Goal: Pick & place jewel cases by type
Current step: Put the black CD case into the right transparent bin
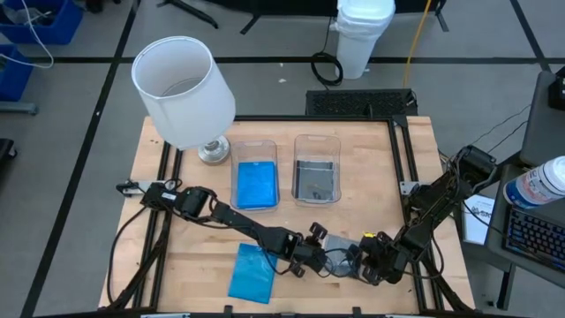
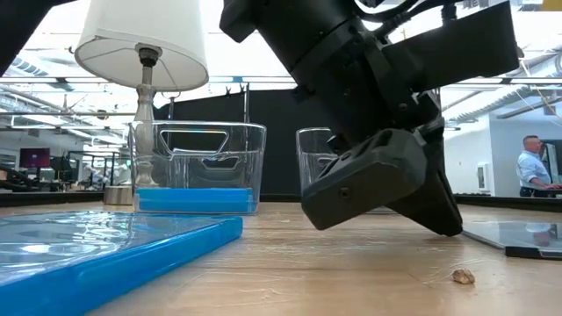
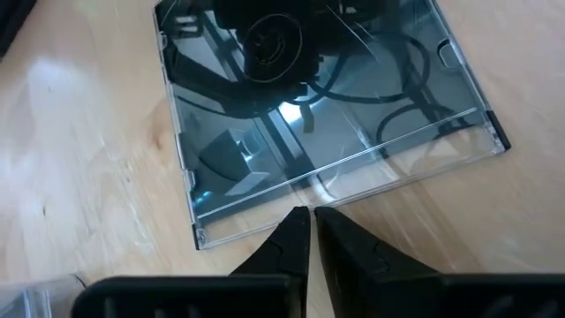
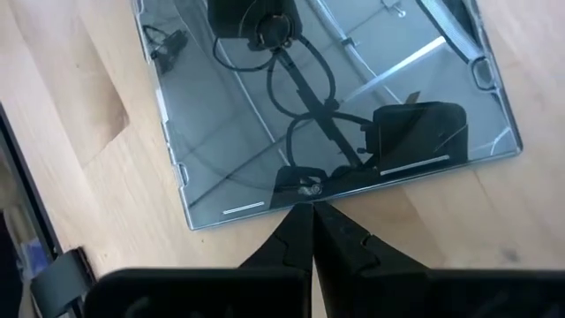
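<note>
two arms reach low over the front of the wooden bench (image 1: 371, 177), meeting at a smoky grey jewel case (image 1: 340, 247) that lies flat near the front edge. the left claw (image 3: 305, 231) has its tips pressed almost together with only a thin slit between them, right at the edge of that grey case and grasping nothing. the right claw (image 4: 311, 227) is clenched tight, its tips at the opposite edge of the same case, holding nothing either.

a blue jewel case (image 1: 252, 272) lies flat on the bench just left of the arms, near the front. farther back stand two clear tubs side by side: the left tub (image 1: 254, 148) holds blue cases, the right tub (image 1: 317, 143) holds dark grey ones. a lamp with a white shade (image 1: 183, 88) stands at the back left, beside the left tub. in the low view a small crumb (image 2: 463, 276) lies on the bench, and a person (image 2: 534, 167) stands in the room far behind.
</note>
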Motion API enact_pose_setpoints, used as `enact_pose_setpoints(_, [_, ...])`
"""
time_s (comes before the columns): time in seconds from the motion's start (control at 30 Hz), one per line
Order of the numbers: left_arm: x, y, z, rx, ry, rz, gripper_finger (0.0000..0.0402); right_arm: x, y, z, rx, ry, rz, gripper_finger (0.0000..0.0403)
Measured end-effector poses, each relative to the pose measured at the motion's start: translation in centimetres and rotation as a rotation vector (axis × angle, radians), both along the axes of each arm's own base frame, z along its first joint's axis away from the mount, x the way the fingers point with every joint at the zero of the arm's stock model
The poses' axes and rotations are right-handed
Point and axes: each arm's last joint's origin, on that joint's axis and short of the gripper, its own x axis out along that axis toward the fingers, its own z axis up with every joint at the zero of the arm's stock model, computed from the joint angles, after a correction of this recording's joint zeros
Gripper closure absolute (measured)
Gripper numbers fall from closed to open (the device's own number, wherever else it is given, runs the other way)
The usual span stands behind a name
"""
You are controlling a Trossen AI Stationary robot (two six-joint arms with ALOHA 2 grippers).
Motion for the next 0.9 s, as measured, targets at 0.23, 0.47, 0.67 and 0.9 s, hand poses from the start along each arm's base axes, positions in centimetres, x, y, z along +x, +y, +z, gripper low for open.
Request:
enact_pose_setpoints(0.23, [0.3,-0.1,0.1,0.005,-0.031,-0.022,0.0345,0.0,0.0,0.0,-0.014,-0.010,0.006,0.0403])
enact_pose_setpoints(0.47, [0.3,-0.2,0.2,0.026,-0.036,-0.049,0.0344,0.0,0.0,0.0,-0.018,-0.015,0.004,0.0403])
enact_pose_setpoints(0.67, [0.0,-1.1,0.2,0.110,-0.053,-0.098,0.0344,-0.1,-0.2,-0.2,-0.027,-0.022,0.000,0.0403])
enact_pose_setpoints(0.9, [0.0,-1.2,0.2,0.124,-0.054,-0.108,0.0344,-0.5,-0.8,-0.9,-0.008,-0.038,-0.008,0.0403])
